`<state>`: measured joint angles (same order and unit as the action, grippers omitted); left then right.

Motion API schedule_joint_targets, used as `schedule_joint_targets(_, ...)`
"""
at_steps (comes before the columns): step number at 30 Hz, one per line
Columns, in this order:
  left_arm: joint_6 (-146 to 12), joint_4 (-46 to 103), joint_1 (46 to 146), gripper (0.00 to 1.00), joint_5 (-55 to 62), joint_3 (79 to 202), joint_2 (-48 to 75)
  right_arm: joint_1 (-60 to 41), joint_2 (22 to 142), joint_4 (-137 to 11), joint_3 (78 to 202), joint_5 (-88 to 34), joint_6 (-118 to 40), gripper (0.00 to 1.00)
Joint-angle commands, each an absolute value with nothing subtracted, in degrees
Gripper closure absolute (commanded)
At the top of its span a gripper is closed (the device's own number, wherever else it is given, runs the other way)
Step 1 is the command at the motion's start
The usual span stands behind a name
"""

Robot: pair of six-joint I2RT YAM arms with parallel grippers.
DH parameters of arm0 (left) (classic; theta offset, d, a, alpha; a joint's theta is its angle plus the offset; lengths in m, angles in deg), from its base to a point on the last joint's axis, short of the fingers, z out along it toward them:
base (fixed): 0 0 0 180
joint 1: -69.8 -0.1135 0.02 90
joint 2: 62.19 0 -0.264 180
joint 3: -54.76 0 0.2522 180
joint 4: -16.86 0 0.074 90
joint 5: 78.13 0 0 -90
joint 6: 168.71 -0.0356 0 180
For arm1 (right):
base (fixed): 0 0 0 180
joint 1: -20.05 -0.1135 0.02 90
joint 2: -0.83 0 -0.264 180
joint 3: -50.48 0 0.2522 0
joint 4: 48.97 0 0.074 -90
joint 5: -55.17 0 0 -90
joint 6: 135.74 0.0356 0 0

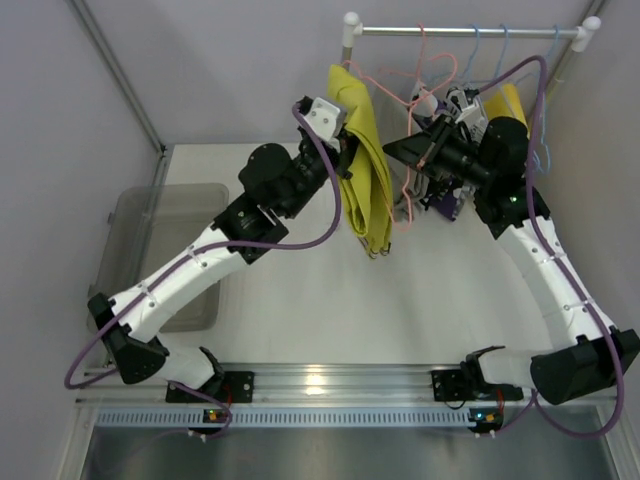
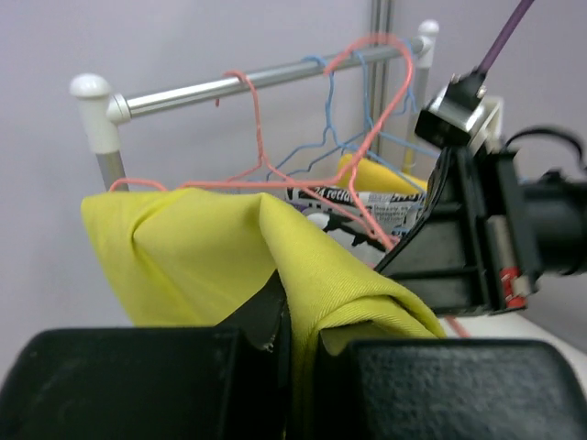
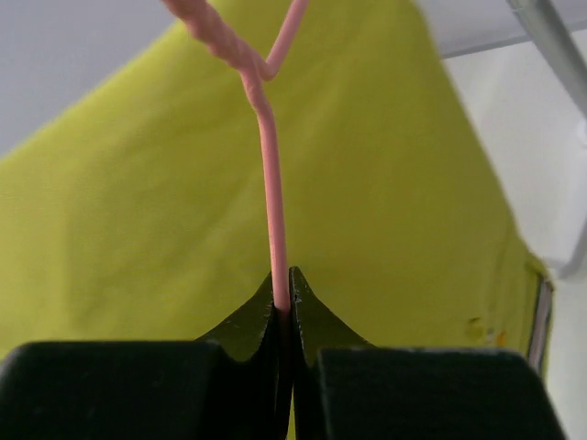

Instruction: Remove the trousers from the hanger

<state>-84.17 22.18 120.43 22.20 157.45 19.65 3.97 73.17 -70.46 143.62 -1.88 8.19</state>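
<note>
Spanning the lower part of the top view, the white table [image 1: 330, 310] carries a clothes rail [image 1: 470, 30] along its far edge, and a clear bin [image 1: 165, 250] sits at its left.

The trousers [image 1: 368, 180] are the biggest loose thing here. The mustard-lime cloth is draped over the hanger [image 2: 261, 151] below the rail, its long axis running down from the rail toward the table, with the lower end hanging near the surface. Both arms reach in to it, the left arm from the left and the right arm from the right, so the cloth lies between them.

The salmon-pink hanger is off the rail, near some light blue hangers [image 2: 321, 137], and its wire passes to the right of the cloth.

The left tool [image 2: 292, 316] is closed on a raised fold of the trousers, with cloth bulging out on either side of its fingers. The right tool [image 3: 286, 289] is closed on the hanger's thin wire, pinching it just below the twist, with the trousers filling the background.

The coming move seems to turn on one relation: the cloth lies on the left arm's side and the wire on the right arm's side. Drawing the fold leftward and up off the bar while the right tool steadies the hanger looks the likeliest way to free it. The cloth dragging the hanger along is the risk.
</note>
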Motion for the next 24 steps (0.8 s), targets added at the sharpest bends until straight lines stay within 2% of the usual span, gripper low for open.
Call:
schedule_joint_targets(1,-80.7,16.5,120.3,1.00,20.3,165.3,14.4,4.0,71.8,-73.1,142.7,-6.9,-0.7,1.00)
schedule_joint_targets(14,-86.7,14.1,120.3,1.00,23.2,177.1,15.2,1.5,74.2,-77.0,137.9,-12.2,-11.0,1.00)
schedule_joint_targets(24,-99.8,11.9,120.3,1.00,33.4,182.1,12.7,-2.1,74.3,-77.2,136.7,-13.6,-15.0,1.00)
